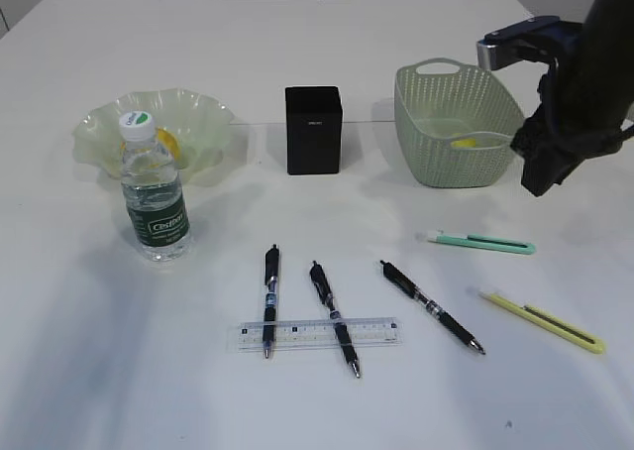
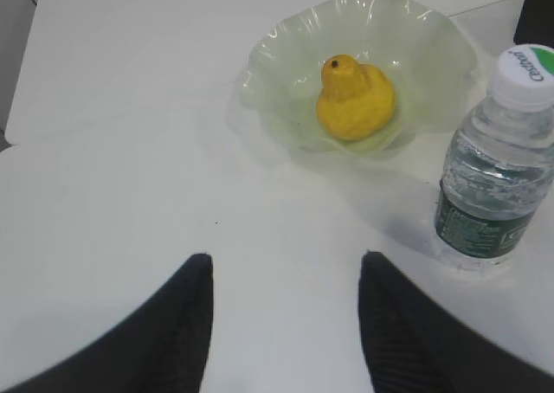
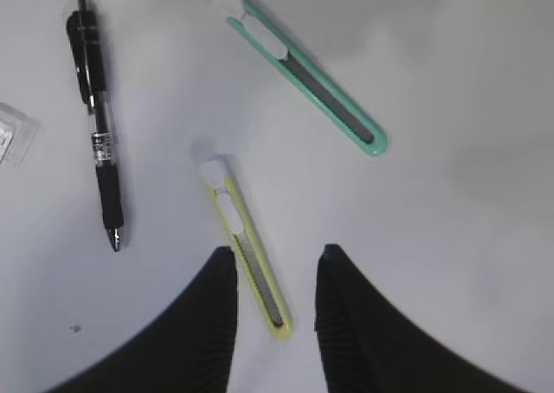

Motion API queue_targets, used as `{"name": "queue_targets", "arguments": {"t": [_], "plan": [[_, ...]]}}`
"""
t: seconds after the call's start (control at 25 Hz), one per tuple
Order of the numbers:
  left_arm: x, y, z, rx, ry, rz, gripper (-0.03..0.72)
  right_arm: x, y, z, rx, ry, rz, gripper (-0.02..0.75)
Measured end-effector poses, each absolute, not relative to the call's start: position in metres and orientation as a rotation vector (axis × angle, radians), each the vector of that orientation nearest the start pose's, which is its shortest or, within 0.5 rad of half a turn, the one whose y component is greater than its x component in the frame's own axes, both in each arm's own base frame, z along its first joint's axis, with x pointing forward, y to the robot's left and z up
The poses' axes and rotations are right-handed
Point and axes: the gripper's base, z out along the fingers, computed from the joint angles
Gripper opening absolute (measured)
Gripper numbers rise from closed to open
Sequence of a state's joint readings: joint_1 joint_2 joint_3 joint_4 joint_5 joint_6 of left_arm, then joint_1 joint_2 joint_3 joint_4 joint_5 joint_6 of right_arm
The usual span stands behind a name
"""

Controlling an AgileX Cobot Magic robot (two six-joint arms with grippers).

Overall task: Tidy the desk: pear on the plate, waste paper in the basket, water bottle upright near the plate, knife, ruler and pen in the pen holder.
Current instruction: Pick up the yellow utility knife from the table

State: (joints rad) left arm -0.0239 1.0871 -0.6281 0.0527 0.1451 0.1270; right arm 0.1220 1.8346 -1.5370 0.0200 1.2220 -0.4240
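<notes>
The pear (image 2: 354, 99) sits in the plate (image 1: 203, 116), the water bottle (image 1: 154, 187) upright at its 5 o'clock. Three pens (image 1: 269, 299) and the ruler (image 1: 317, 334) lie before the pen holder (image 1: 314, 130). The right gripper (image 3: 275, 276), jaws apart and empty, hovers over the yellow knife (image 3: 244, 246); the green knife (image 3: 303, 70) lies at 12 o'clock. The left gripper (image 2: 284, 276) is spread, empty.

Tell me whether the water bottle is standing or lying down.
Standing. The water bottle sits upright on the desk with its white cap on top, right in front of the plate.
</notes>
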Motion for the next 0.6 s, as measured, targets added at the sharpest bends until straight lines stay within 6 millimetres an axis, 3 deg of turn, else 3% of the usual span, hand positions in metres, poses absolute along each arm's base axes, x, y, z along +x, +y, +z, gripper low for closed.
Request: {"name": "queue_targets", "arguments": {"t": [0.2,0.6], "plan": [[0.2235,-0.0046,0.2753,0.207,2.079,0.102,0.382,0.372,0.0574,0.2597,-0.933,2.866,-0.016,0.239],[0.2235,-0.0046,0.2753,0.207,2.079,0.102,0.382,0.3722,0.056,0.2598,-1.049,2.83,-0.058,0.239]]}}
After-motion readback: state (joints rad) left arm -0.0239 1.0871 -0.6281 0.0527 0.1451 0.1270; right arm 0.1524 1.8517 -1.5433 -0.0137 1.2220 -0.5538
